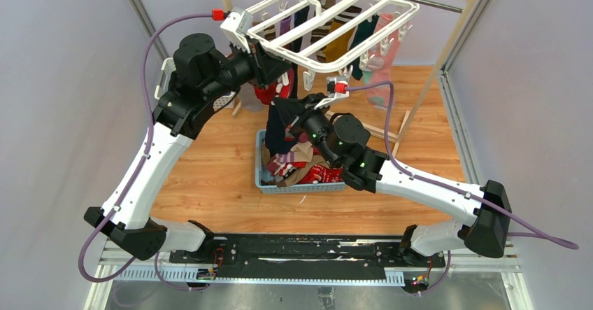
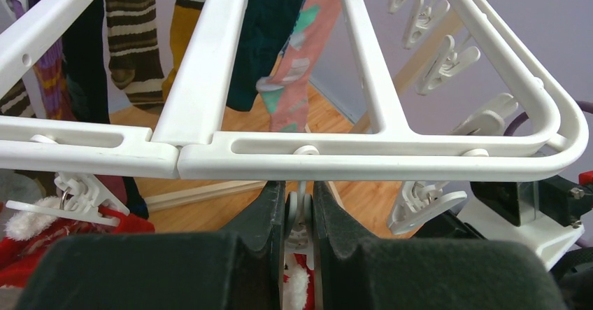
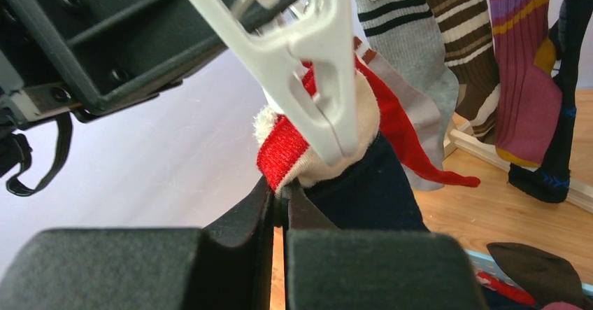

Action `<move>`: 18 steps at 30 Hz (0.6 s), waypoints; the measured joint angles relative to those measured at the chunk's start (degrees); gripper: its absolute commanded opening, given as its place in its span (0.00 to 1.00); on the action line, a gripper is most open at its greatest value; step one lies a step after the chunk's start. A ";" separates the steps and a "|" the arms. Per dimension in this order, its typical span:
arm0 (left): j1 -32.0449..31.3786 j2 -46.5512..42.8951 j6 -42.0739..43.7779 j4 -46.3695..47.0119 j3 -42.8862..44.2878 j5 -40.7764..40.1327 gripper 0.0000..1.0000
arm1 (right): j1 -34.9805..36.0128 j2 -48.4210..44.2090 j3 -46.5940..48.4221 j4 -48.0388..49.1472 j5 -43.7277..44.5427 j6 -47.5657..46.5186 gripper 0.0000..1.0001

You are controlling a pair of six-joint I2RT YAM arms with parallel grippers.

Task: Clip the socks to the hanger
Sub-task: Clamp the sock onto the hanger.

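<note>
Navy sock (image 3: 370, 191) pinched in right jaws; left jaws squeeze clip (image 2: 299, 210).

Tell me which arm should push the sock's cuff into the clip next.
Right. The right claw grips the navy sock by its red-white cuff, right at the clip. The left claw is occupied pinching that clip under the hanger.

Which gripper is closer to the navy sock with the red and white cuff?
Right. The right gripper pinches the navy sock at its cuff; the left gripper sits above, squeezing a clip under the hanger.
</note>
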 measured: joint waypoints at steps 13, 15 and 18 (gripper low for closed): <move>0.00 0.00 0.00 0.04 -0.33 0.02 0.00 | 0.02 1.40 1.73 0.35 -0.52 -0.79 0.00; 0.00 0.00 0.00 0.04 -0.35 0.02 0.00 | 0.02 1.84 2.25 0.37 -0.59 -0.94 0.00; 0.00 0.00 0.00 0.04 -0.35 0.04 0.00 | 0.02 1.86 2.43 0.44 -0.59 -1.31 0.00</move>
